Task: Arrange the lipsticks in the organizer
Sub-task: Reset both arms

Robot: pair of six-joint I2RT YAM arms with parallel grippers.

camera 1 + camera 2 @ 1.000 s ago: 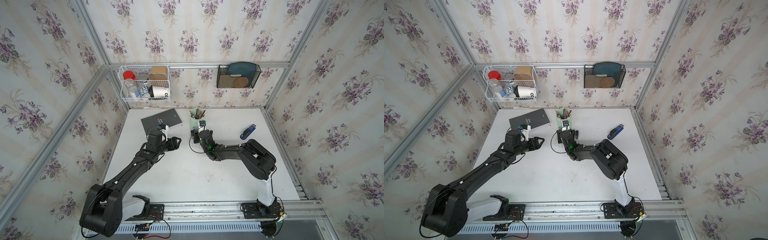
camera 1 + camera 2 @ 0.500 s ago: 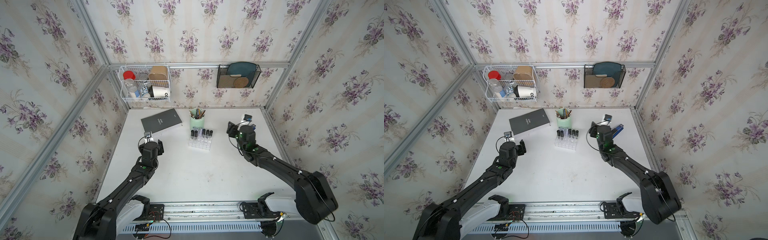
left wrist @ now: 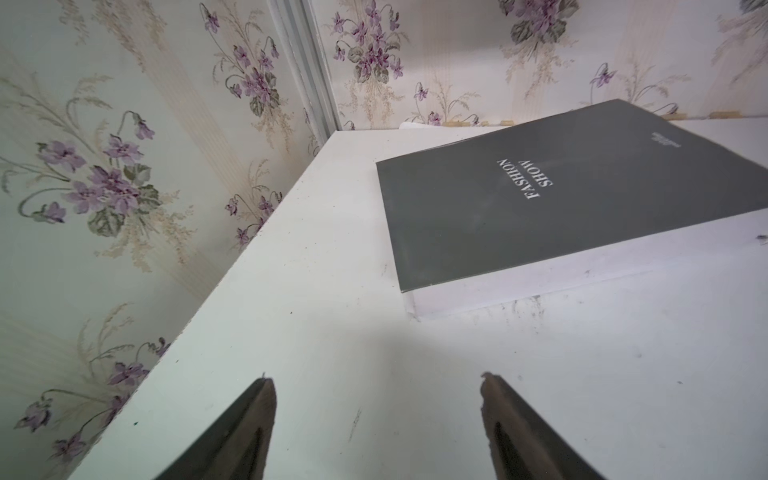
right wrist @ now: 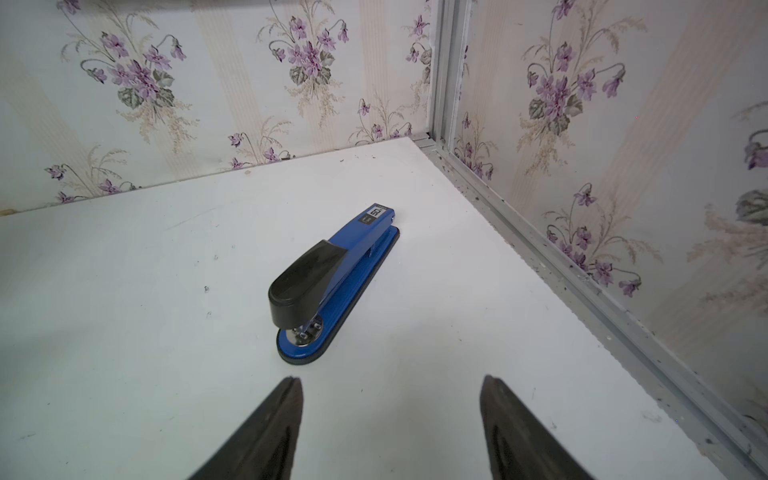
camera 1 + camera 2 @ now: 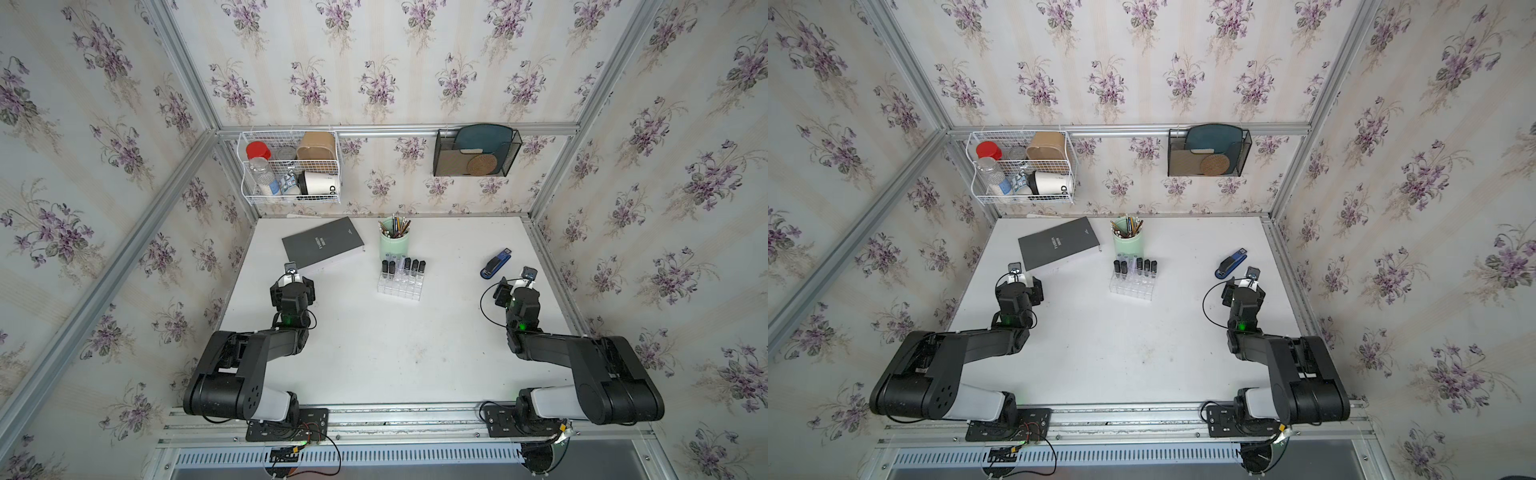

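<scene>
Now the left gripper (image 3: pixel 376 378) and right gripper (image 4: pixel 390 380) are backing off the organizer (image 5: pixel 400 289)

A second ago I was seeing both of them crowding around the organizer; now they are sitting folded back on either side of it. The left gripper is hanging wide open and empty, well to the organizer's left, facing the book (image 3: pixel 582 187). The right gripper is standing open and empty too, well to the organizer's right, facing the stapler (image 4: pixel 332 282).

The lipsticks (image 5: pixel 414 266) are standing upright in the organizer's far row, the one nearest the pencil cup (image 5: pixel 394 245). Five black ones are showing plainly, while the pale ones are blurring into the clear plastic. I am finding no loose tube on the table (image 5: pixel 395 353) around the organizer, so I am judging the arranging finished.
</scene>
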